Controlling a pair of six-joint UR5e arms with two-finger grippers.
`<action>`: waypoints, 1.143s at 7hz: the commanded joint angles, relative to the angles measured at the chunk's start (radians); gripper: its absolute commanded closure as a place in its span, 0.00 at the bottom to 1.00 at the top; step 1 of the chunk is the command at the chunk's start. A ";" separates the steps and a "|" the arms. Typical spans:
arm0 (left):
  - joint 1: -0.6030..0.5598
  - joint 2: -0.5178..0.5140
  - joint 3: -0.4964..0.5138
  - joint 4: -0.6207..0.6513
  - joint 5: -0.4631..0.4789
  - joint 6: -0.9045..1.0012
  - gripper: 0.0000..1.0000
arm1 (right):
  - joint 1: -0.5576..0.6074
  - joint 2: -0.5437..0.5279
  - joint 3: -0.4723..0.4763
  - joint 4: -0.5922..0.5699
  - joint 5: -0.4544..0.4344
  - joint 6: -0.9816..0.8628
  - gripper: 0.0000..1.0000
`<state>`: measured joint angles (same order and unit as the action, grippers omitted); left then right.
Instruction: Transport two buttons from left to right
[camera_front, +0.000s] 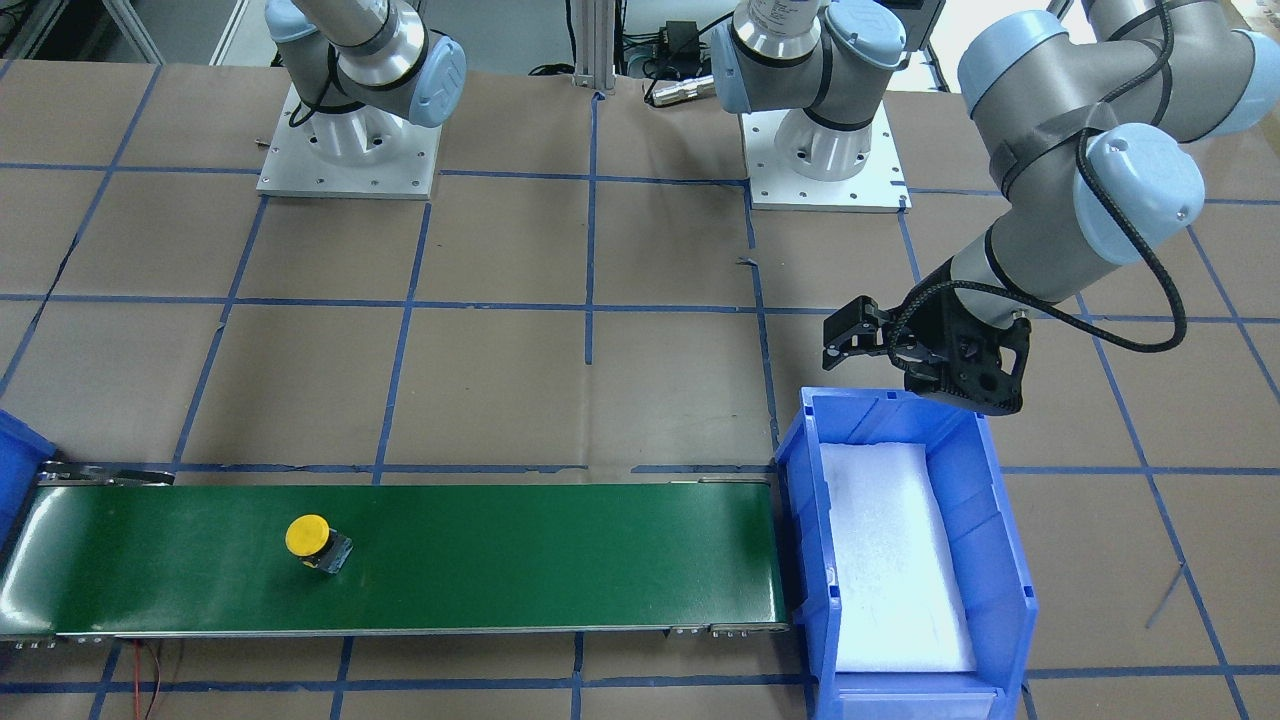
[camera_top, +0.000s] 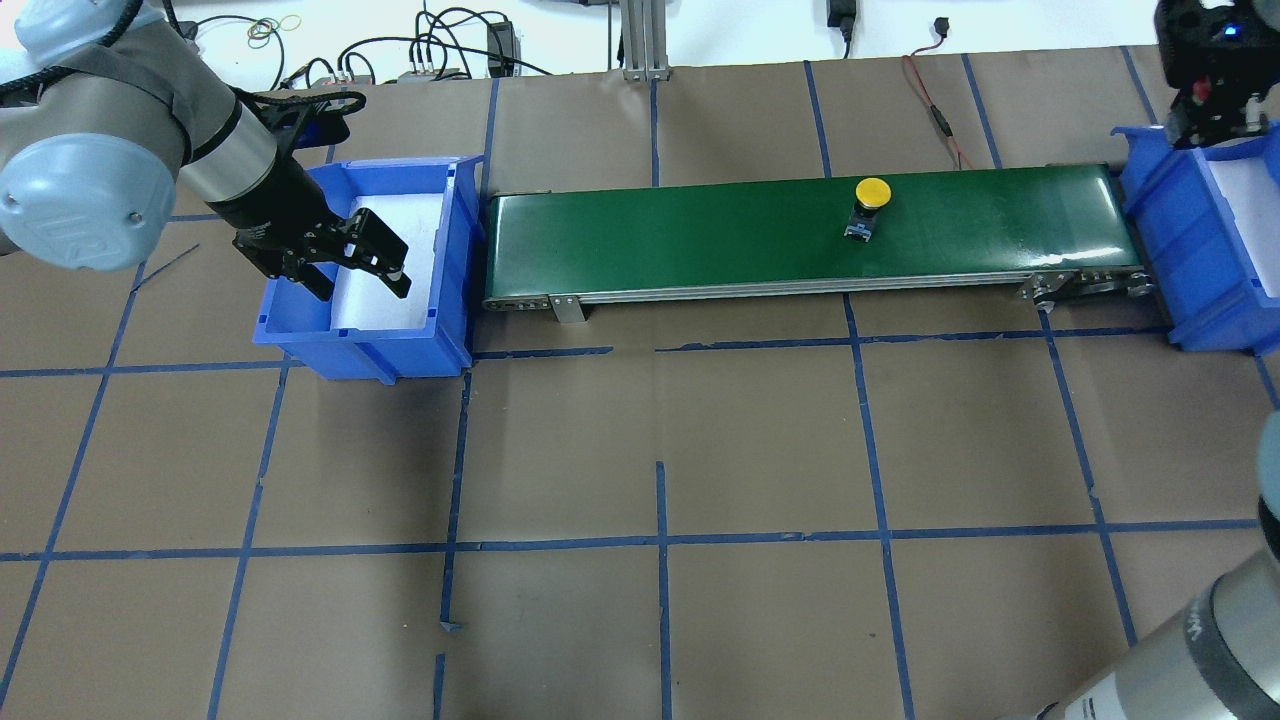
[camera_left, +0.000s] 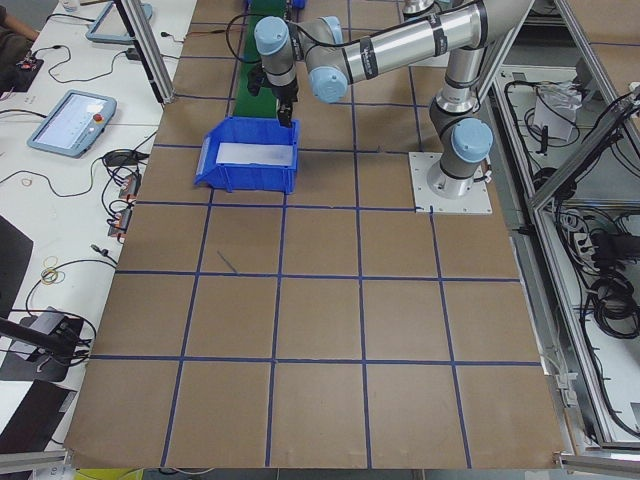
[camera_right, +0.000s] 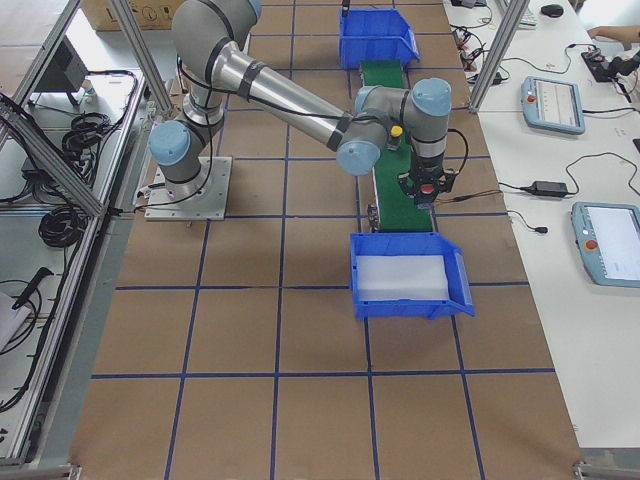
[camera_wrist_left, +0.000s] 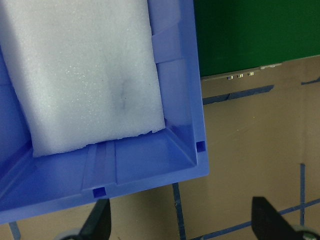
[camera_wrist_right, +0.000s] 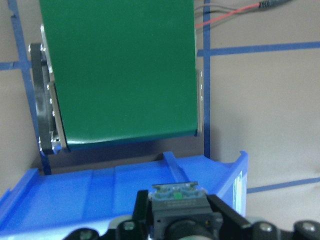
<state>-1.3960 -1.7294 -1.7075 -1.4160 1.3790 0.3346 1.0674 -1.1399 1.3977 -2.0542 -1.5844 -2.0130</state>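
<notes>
White foam in left blue bin, yellow button on belt

Under the left claw, itself matt black plastic, the blue bin is smooth, glossy plastic and its white foam pad is grainy and matt. Beside that claw the green conveyor belt shines, and the surface is dull brown paper. The right claw pinches a button body of dull dark plastic.

My two arms are silver-grey tubes jointed with round pale-blue caps, each rising from a square white plate dotted with small screws, and a black cable loops along the left one to its black fingers.
</notes>
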 joint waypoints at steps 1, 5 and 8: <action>0.000 -0.001 -0.013 0.000 0.000 0.000 0.00 | -0.181 0.038 -0.003 0.009 0.105 -0.177 0.90; 0.000 -0.001 -0.047 0.000 0.005 0.001 0.00 | -0.242 0.227 -0.040 -0.084 0.138 -0.394 0.89; 0.000 -0.002 -0.057 0.000 0.006 0.007 0.00 | -0.242 0.236 -0.026 -0.083 0.095 -0.423 0.87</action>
<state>-1.3959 -1.7308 -1.7624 -1.4159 1.3848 0.3410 0.8254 -0.9071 1.3644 -2.1366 -1.4837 -2.4311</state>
